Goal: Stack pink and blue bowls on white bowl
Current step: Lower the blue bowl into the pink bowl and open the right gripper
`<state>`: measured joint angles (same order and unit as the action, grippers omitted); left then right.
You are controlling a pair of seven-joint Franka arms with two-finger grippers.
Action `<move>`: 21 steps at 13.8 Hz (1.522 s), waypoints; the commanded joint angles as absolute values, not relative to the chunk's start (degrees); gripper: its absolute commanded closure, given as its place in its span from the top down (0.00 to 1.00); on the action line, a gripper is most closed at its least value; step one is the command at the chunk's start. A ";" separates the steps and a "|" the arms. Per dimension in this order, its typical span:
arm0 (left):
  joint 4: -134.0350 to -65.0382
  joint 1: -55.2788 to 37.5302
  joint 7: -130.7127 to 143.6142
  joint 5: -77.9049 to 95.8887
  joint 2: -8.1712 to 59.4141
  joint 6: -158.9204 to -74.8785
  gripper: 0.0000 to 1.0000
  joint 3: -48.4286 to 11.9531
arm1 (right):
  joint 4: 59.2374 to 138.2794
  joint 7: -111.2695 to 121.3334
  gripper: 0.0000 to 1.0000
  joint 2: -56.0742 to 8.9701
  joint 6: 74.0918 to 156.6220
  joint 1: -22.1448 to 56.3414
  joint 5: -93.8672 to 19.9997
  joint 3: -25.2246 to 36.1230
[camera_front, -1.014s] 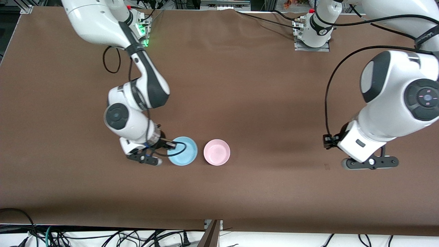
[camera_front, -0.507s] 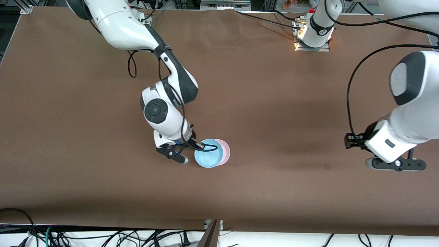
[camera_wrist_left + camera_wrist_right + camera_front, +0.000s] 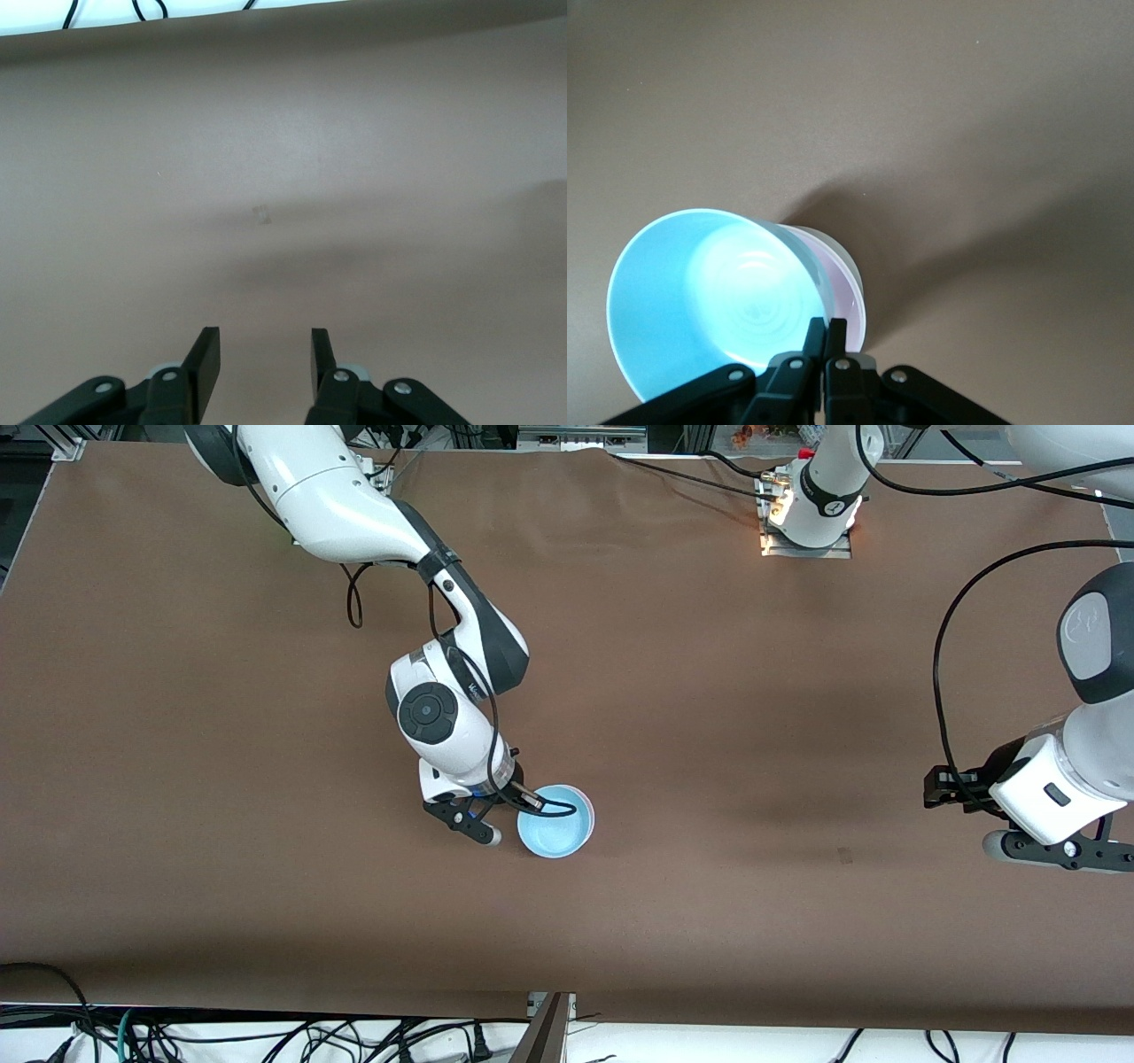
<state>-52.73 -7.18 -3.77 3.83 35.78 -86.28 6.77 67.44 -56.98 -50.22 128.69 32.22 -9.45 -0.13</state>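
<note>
My right gripper (image 3: pixel 532 804) is shut on the rim of the light blue bowl (image 3: pixel 555 824) and holds it tilted over the pale pink bowl (image 3: pixel 585 808), covering nearly all of it. In the right wrist view, the fingertips (image 3: pixel 816 326) pinch the blue bowl's (image 3: pixel 709 292) rim, and the pink bowl's (image 3: pixel 840 288) edge shows just beside it. I cannot tell whether the blue bowl rests in the pink one. No separate white bowl shows. My left gripper (image 3: pixel 1050 855) is open and empty over bare table at the left arm's end, as the left wrist view (image 3: pixel 263 341) also shows.
A brown cloth covers the table (image 3: pixel 709 691). A small mark (image 3: pixel 844 856) lies on it between the bowls and the left gripper. Cables hang below the table's near edge (image 3: pixel 567 1010). The arm bases stand along the top edge.
My right gripper has carried the blue bowl sideways toward the left arm's end, from beside the pink bowl to over it. My left arm has drawn away toward its own end.
</note>
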 commanded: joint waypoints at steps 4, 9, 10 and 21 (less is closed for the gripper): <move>-56.60 -7.03 -5.36 5.27 32.52 -86.13 0.50 6.59 | 67.32 -57.92 0.00 -51.24 127.97 32.87 -10.20 -0.09; -56.69 -7.03 -5.36 5.27 32.52 -86.13 0.52 6.59 | 67.32 -58.18 0.00 -51.77 128.14 33.22 -10.20 -0.18; -56.69 -7.03 -5.36 5.27 32.52 -86.13 0.52 6.68 | 67.32 -58.27 0.00 -52.12 128.23 33.40 -10.20 -0.09; -56.60 -6.86 -5.36 5.19 32.52 -86.40 0.57 6.77 | 66.62 -57.66 1.00 -48.26 124.02 31.91 -9.58 2.45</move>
<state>-54.43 -7.09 -3.89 3.85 34.36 -86.25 6.64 66.62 -58.14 -50.72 126.75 32.83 -9.45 1.26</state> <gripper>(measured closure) 0.427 0.119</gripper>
